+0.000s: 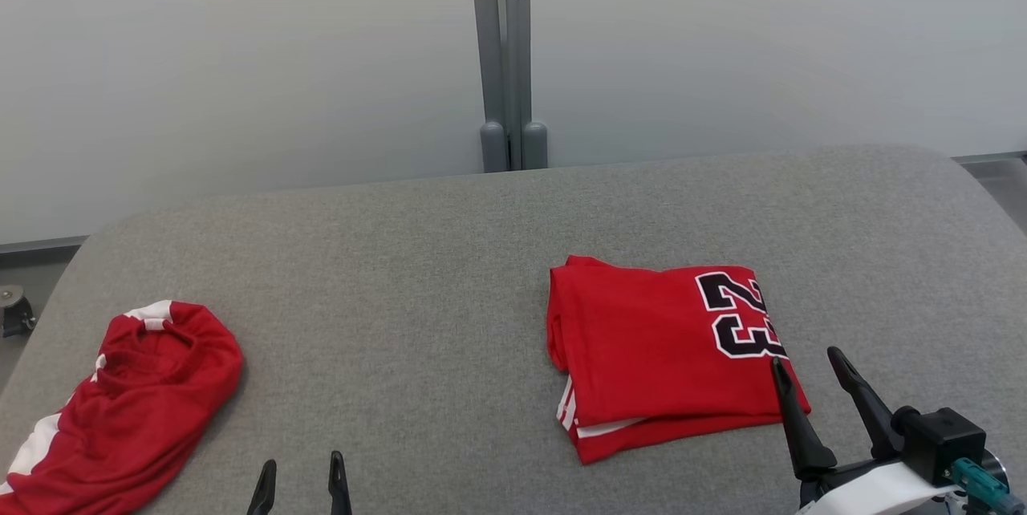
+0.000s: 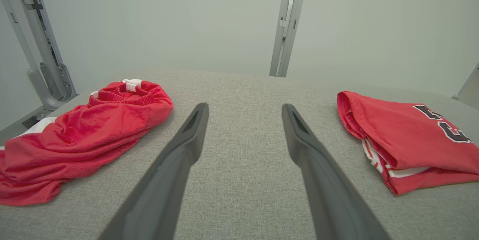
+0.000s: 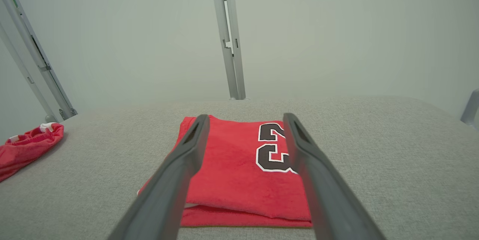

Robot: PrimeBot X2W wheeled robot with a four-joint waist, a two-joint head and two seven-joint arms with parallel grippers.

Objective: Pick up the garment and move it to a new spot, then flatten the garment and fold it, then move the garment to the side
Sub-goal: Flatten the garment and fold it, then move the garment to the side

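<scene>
1. Since my right pincer (image 1: 805,358) stands released with nothing between its fingers, poised at the near right corner of the folded jersey (image 1: 666,354), I judge that only the move to the side remains, and the grip is where it could fail.
2. If I close on the top layer alone, lifting would peel the fold open. The layers show loose along the near edge, where white stripes peek out at the near left corner.
3. If I drag rather than lift, the grey cloth of the table (image 1: 417,274) would likely catch the underside and rumple the stack.
4. If I carry it too far right, part could hang over the table's rounded edge and slide off.
5. My left pincer (image 1: 302,461) is also released and empty, hovering over bare table between the jersey and a crumpled red garment (image 1: 136,395) at the left. That heap lies well apart, so I expect no tangle with it.
6. The jersey lies flat, right of the table's middle. It looks close to square. Its slightly longer side seems to run left to right, a little skewed, though perspective makes me unsure.
7. Its rounded fold faces left. The number 23 sits at the right end, turned sideways, with the 2 farther from me.
</scene>
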